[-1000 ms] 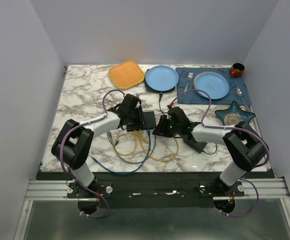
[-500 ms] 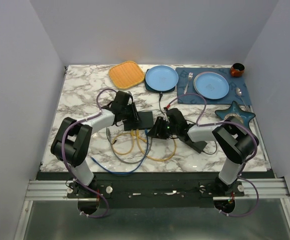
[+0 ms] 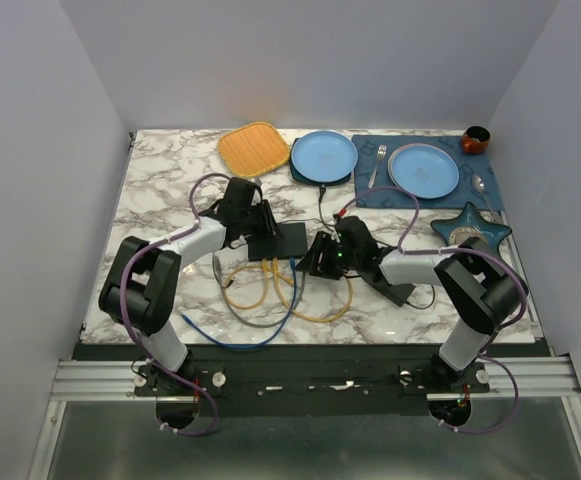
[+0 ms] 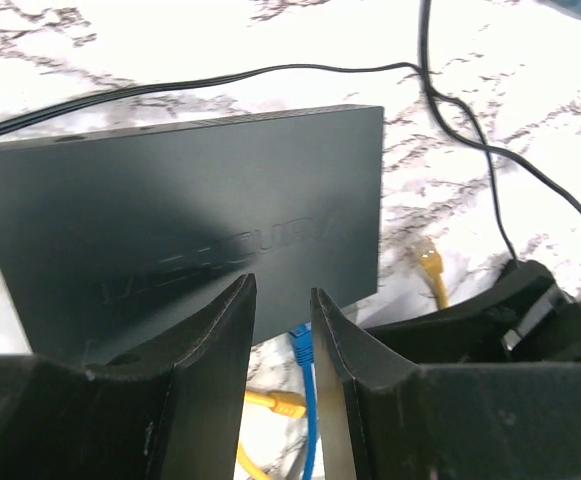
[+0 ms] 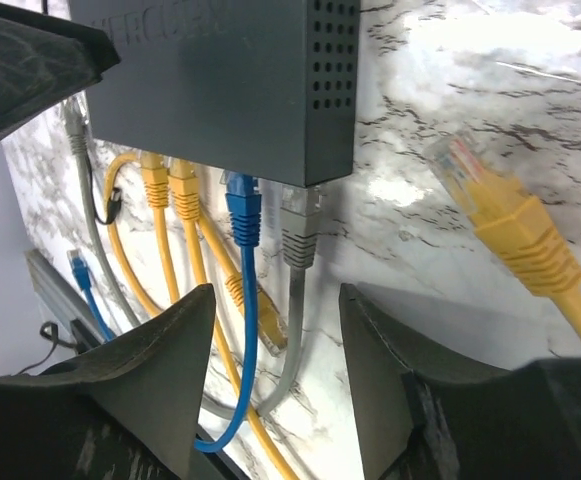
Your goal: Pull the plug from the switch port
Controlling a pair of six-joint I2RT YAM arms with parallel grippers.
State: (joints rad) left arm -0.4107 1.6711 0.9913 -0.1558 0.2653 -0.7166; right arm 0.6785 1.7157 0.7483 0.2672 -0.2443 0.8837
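Switch [image 5: 220,80], cables [image 5: 242,215] plugged along its port edge; loose yellow plug [image 5: 490,205] beside it. Left gripper [image 4: 280,292] over the switch — jaws narrowly apart; right gripper [image 5: 275,295] before its ports — jaws wide, empty.

Marble table [image 3: 160,190] has a blue placemat [image 3: 382,195] back right with a blue plate [image 3: 423,170], fork [image 3: 377,165] and spoon [image 3: 482,188] on it, and a brown cup [image 3: 476,139] at its corner. Second blue plate [image 3: 324,155] and orange woven mat [image 3: 254,149] sit left of it, star-shaped dish [image 3: 490,228] just nearer.
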